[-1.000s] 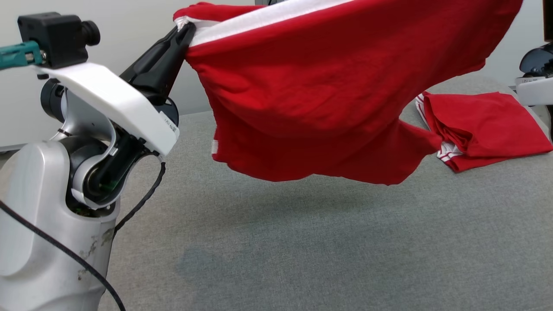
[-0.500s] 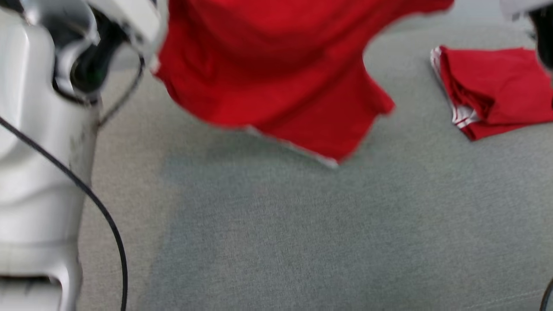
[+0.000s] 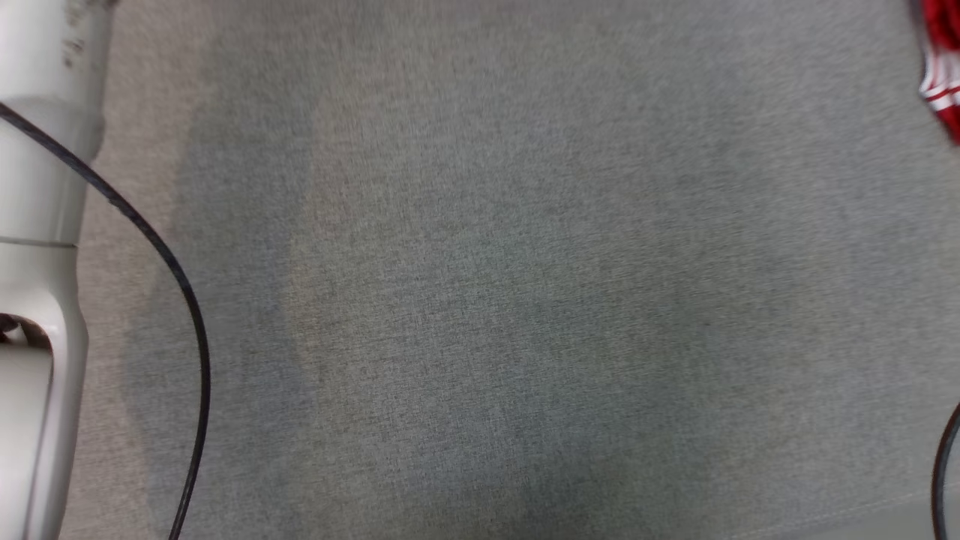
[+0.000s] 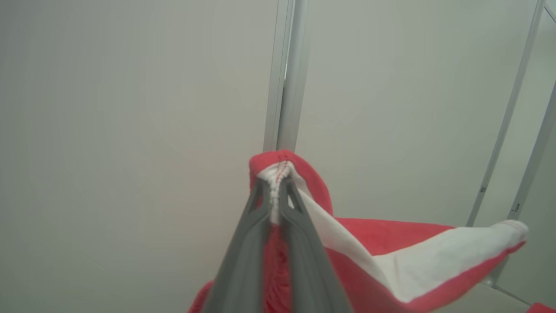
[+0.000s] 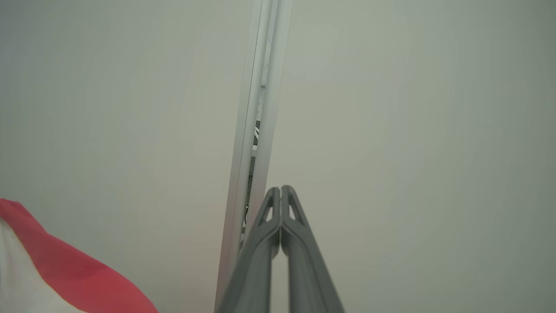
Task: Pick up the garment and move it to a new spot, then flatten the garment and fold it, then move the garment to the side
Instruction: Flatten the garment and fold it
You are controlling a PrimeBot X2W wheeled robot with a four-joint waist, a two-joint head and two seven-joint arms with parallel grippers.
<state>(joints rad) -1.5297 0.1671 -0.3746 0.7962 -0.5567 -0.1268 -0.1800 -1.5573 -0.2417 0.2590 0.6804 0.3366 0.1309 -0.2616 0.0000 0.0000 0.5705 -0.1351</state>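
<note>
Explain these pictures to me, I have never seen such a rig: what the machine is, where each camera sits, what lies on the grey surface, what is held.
This is a wheeled robot with two arms, each ending in a gripper with two long dark fingers. The head view looks down on a grey cloth surface; a pale arm and a black cable show at the left, a red striped cloth at the top right edge. The left wrist view looks along the left gripper, shut on the white-banded edge of the red garment. The right wrist view shows the right gripper shut, no cloth visible between its tips; a part of that garment, it seems, shows at lower left.
</note>
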